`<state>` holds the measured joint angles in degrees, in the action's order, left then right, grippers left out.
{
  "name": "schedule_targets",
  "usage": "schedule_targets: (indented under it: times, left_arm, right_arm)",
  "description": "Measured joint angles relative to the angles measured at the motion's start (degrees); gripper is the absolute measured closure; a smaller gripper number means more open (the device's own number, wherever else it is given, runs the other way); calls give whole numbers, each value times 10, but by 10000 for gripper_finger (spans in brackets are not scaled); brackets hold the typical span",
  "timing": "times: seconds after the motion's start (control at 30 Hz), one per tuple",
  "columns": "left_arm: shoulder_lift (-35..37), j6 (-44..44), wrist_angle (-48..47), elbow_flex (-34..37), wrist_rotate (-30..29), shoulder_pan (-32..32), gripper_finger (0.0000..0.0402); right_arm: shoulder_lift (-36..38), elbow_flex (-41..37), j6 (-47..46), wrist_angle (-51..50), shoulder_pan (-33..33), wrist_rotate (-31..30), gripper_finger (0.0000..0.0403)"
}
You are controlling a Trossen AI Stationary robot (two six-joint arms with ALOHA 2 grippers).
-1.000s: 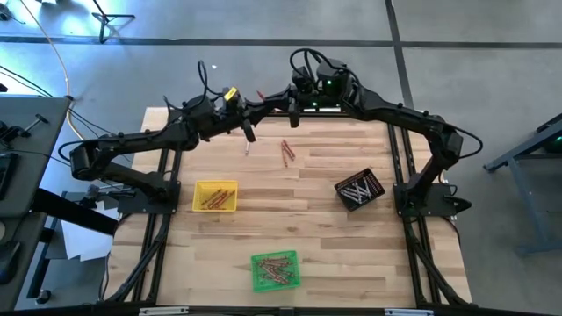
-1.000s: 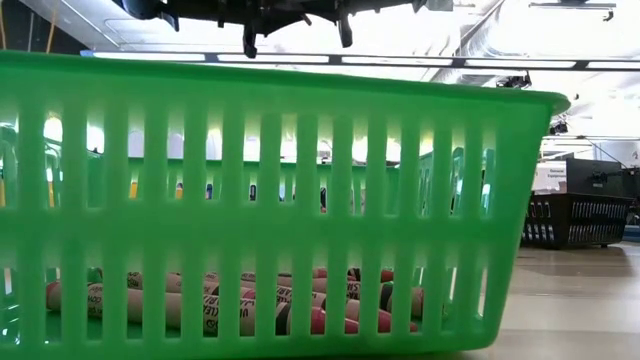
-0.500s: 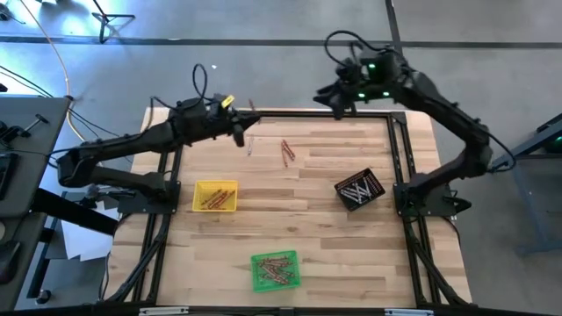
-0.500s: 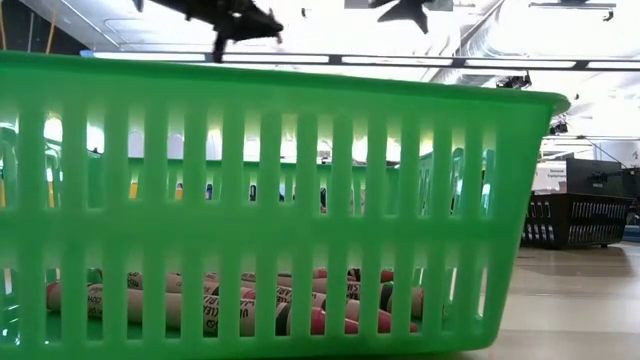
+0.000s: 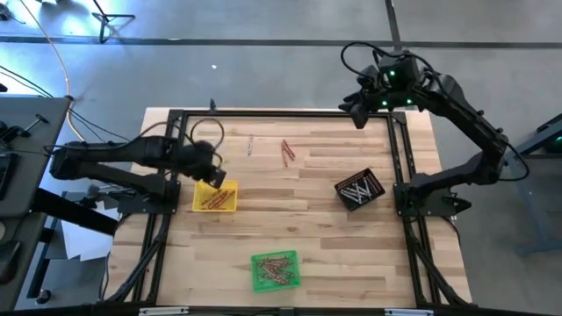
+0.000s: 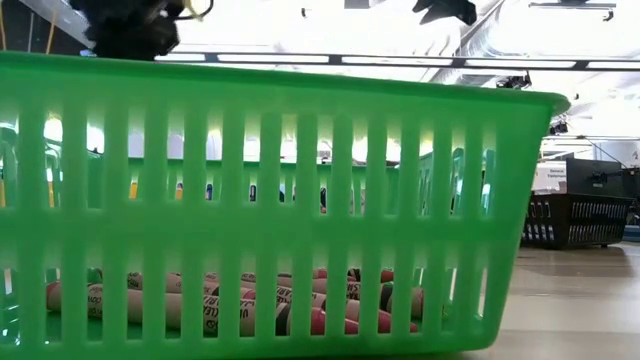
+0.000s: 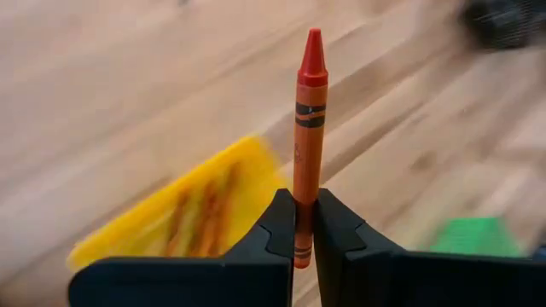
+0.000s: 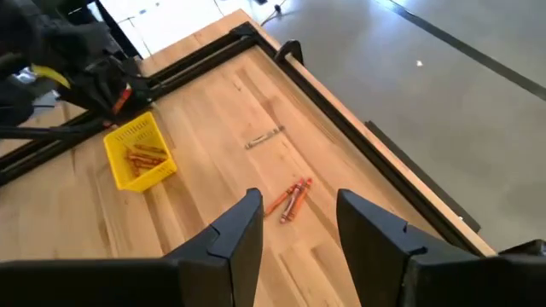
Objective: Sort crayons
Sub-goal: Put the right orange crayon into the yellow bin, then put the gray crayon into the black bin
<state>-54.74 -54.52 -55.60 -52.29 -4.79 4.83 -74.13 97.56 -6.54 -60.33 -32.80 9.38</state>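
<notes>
Wood counter (image 5: 299, 219): mostly sorted into trays. Left claw (image 7: 304, 223) pinching orange crayon (image 7: 309, 128) over yellow tray (image 5: 215, 197); right claw (image 8: 294, 223) spread, empty. Few loose crayons (image 5: 286, 150) left.

Three trays on the worktop (image 5: 307, 219): one (image 5: 215, 196) left with crayons inside, one (image 5: 359, 189) right, one (image 5: 275, 270) at the near edge holding crayons; loose crayons (image 5: 286, 151) lie toward the far edge.

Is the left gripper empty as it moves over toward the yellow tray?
No, the left gripper is shut on a reddish-orange crayon that sticks out between its fingers, with the yellow tray just beyond.
</notes>
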Motion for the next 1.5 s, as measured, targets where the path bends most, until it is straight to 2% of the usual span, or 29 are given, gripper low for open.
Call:
schedule_targets:
  times: [0.13,0.63,0.8,1.0,1.2,1.5]
  left_arm:
    - [-26,-57,-61,1,-20,-40,401]
    - [-184,-69,-59,1,-3,-95,353]
    - [-206,-69,-58,0,-3,-95,342]
    - [-201,-68,-55,0,-3,-94,325]
    - [-186,-52,10,-18,9,-63,319]
    - [-195,114,222,-48,-43,27,317]
  right_arm:
    - [-1,0,5,2,0,0,261]
    - [-5,0,26,-16,2,-1,261]
    - [-5,0,37,-16,2,-1,261]
    - [-5,0,40,-16,2,0,261]
    - [-5,0,39,-15,2,0,261]
    - [-7,0,-2,9,2,0,261]
